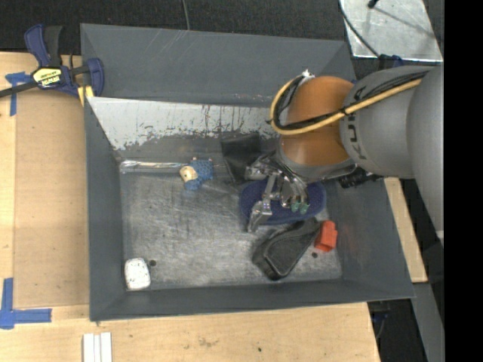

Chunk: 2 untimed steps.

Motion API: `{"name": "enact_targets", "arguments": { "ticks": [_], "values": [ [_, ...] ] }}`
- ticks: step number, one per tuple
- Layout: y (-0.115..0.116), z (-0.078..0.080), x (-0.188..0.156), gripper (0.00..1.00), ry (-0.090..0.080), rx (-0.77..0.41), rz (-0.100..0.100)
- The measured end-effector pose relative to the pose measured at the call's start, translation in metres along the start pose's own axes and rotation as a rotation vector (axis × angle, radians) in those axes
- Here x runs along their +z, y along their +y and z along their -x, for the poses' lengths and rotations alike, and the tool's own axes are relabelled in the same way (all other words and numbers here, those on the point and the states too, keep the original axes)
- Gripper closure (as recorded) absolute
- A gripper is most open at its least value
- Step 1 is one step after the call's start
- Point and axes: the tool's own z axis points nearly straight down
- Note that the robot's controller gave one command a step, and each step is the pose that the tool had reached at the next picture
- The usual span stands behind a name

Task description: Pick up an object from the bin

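Your gripper point(278, 200): low over a blue cloth-like thing point(249, 200), right of centre in the bin point(106, 225); how wide its grip stands you cannot tell; black pouch point(285, 253) just nearer you; red block point(326, 236) touching that pouch; white lump point(136, 273) at the near-left corner; blue-and-tan piece point(195, 174) toward the back wall

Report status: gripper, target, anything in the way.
Gripper low over the blue cloth-like thing, right half of bin. Black pouch and small red block crowd its near side. White lump far off, near-left corner.
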Motion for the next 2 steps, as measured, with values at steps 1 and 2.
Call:
{"name": "enact_targets", "arguments": {
  "ticks": [1, 2],
  "values": [
    [-0.001, 0.002, -0.003, 1.00, -0.011, 0.000, -0.001],
    [0.005, 0.014, -0.194, 1.00, -0.005, -0.240, -0.001]
  ]
}}
